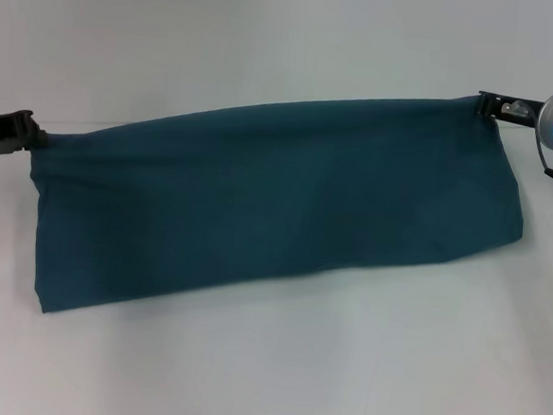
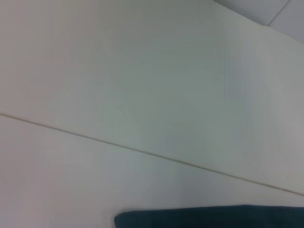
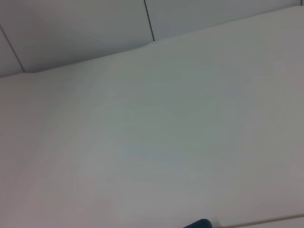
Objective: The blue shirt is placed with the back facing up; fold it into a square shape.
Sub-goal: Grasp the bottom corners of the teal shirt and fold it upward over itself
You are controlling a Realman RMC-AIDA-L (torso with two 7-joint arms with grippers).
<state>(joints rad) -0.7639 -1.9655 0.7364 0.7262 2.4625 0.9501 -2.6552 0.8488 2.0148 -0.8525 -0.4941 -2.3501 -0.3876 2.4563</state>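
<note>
Blue shirt [image 1: 277, 203]: spans the middle of the head view as a long band, its top edge running from mid left up to the upper right and its lower edge resting on the white counter [image 1: 265, 378].
Why it hangs so: held at both upper corners and pulled taut between them, the cloth judged to be lifted so that a fold can be laid over evenly; the bottom drapes down to the counter.
Left hand [image 1: 26, 130]: at the left edge of the head view, mid height, clenched on the shirt's upper left corner where the fabric bunches to a point.
Right hand [image 1: 492, 107]: in the upper right of the head view, pinching the shirt's upper right corner; it sits higher in the frame than the left.
Arm pose: both arms reach in from the sides, roughly level, spread wide apart.
Left wrist view: mostly bare counter with a strip of the shirt [image 2: 213, 216] along the bottom edge.
Right wrist view: bare counter, a small dark tip of cloth [image 3: 199, 223] at the bottom.
Stage: judged mid-fold, not yet square.
</note>
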